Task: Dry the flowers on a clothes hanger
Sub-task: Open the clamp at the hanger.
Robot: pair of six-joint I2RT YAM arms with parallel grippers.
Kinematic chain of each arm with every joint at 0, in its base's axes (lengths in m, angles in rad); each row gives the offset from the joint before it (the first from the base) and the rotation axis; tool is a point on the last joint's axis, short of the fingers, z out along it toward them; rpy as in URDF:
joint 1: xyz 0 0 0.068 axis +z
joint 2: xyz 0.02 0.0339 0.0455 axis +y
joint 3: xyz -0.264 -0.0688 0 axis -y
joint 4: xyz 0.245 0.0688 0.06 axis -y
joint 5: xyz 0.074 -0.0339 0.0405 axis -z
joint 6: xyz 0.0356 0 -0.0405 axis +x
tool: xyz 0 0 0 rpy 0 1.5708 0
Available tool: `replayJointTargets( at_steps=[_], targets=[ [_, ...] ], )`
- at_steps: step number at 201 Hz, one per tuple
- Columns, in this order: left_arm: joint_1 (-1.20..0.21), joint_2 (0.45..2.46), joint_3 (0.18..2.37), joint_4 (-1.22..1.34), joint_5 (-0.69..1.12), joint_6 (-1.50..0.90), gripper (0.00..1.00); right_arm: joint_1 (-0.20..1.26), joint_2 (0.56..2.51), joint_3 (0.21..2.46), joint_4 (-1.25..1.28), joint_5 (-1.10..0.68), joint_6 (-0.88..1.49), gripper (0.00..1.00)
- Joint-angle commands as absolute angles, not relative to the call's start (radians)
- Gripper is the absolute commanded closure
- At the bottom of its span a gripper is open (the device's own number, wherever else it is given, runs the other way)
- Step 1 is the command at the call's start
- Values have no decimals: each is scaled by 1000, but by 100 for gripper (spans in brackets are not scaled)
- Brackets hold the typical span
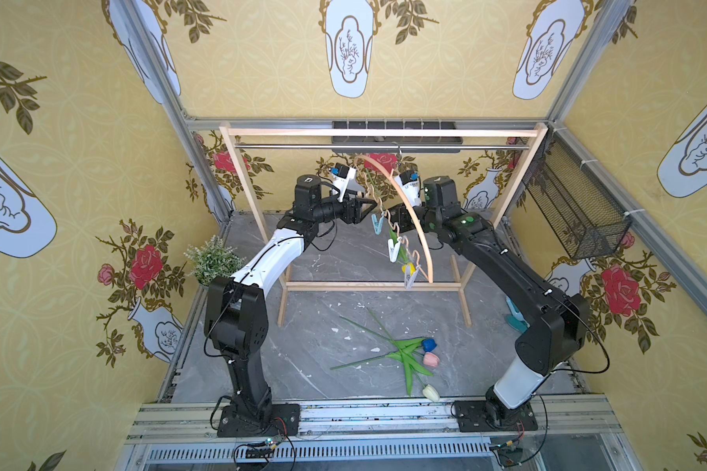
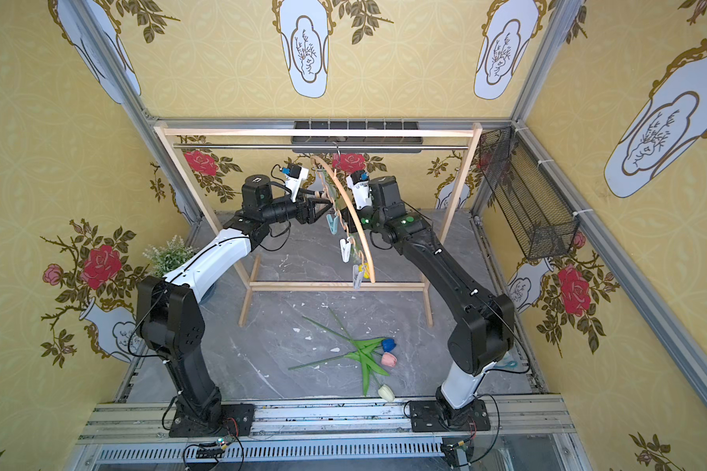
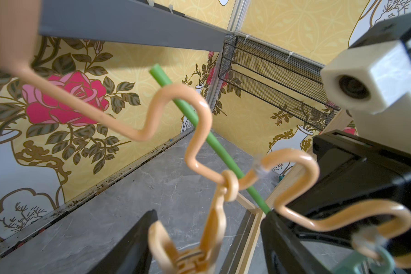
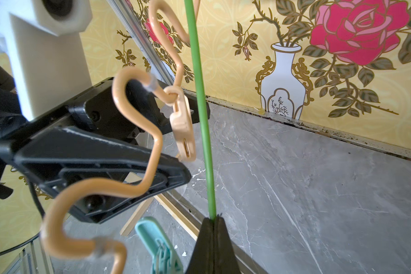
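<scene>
right gripper (image 4: 213,217) is pressed together on the yellow tulip's green stem (image 4: 201,106), just beside the clothes hanger (image 1: 411,212). left gripper (image 3: 210,213), at 9 o'clock of the hanger, is spread around a beige clip (image 3: 215,220). risk: the free-hanging clip swings aside under jaw contact, so its mouth misses the stem. three loose tulips (image 1: 415,354) lie at 6 o'clock of the rack (image 1: 258,204).

Hanger (image 1: 424,253): pale wood, beige wavy bar. Mint clip (image 1: 377,224), white clip (image 1: 393,249). Yellow tulip (image 1: 408,268) at hanger; blue tulip (image 1: 428,345), pink tulip (image 1: 431,359), white tulip (image 1: 430,392) below hanger; stems green.
</scene>
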State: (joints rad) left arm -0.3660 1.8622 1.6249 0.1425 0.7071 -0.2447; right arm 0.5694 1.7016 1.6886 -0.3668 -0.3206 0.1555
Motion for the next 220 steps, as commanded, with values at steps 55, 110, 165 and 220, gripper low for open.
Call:
replayJointTargets(
  at_steps=[55,110,165,220],
  targets=[
    [-363,1844,1596,240,694,-274,61,584,1706,1684,-335,-351,143,100],
    [-364,1825,1555,283,690,-303,73,575,1687,1633,-288,-308,209,100],
    [-365,1806,1450,460,678,-456,71,538,1674,1399,68,-508,557,100],
    [-365,1807,1417,521,672,-513,72,540,1694,1360,221,-585,649,100]
  ],
)
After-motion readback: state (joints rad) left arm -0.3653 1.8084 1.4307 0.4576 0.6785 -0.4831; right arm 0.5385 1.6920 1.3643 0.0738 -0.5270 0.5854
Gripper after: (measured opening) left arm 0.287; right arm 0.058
